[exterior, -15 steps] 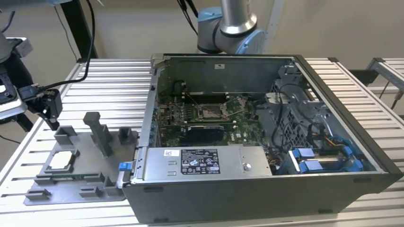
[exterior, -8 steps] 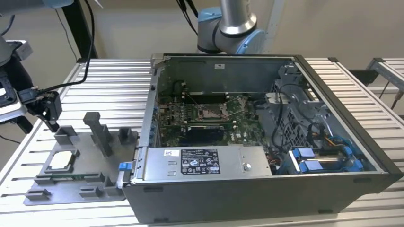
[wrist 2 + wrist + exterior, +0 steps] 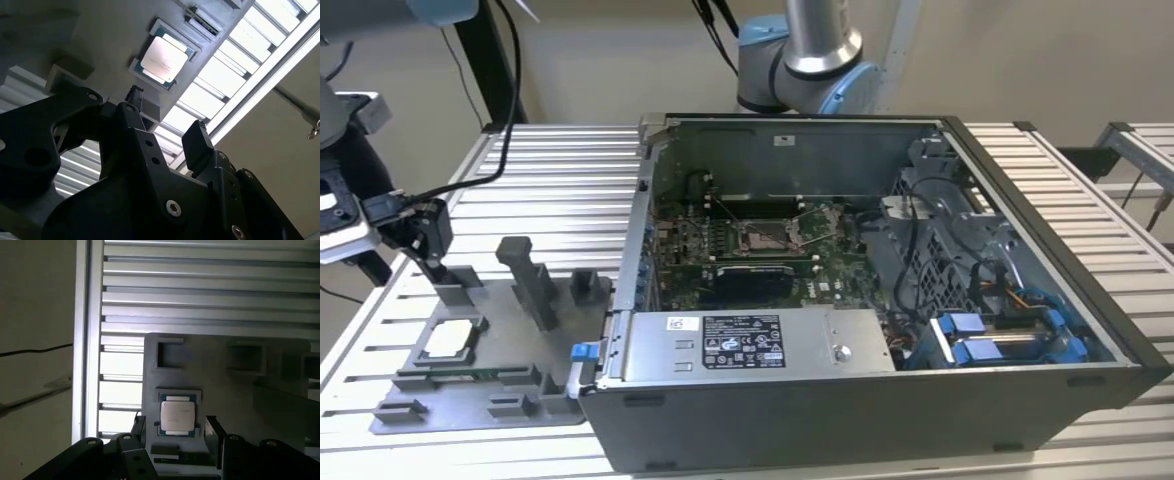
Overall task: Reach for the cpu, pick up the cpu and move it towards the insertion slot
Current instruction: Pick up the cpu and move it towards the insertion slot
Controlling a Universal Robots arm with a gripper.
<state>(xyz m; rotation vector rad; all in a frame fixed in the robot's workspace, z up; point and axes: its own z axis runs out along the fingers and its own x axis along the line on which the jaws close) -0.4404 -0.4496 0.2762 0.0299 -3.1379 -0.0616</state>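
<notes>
- Hovering at the exterior view's left, the hand (image 3: 427, 245) is hanging above the far end of the grey fixture plate (image 3: 467, 395), which is lying on the slatted table (image 3: 547, 190). The cpu (image 3: 447, 340) is sitting in a pocket of that plate, near the hand but apart from it. The insertion slot (image 3: 761, 237) is lying well apart, to the exterior view's right, on the green board (image 3: 678, 255) inside the open computer case (image 3: 854, 420). By my judgement the reach is under way, and the pick-up and the carry are both left to do.
- In the second wrist view, the hand (image 3: 167, 117) is showing its two dark fingers (image 3: 197, 140) spread with nothing between them, so it is released. The cpu (image 3: 164, 58) is lying beyond the fingertips, untouched, seated in its pocket.
- In the first wrist view, the hand (image 3: 174, 419) is standing over the cpu (image 3: 177, 415), one finger to either side and neither touching it, as far as I can tell. The cpu is lying flat, its pale face turned upward, its edges running square with the pocket. Being close to square, it is offering no clear long axis.
</notes>
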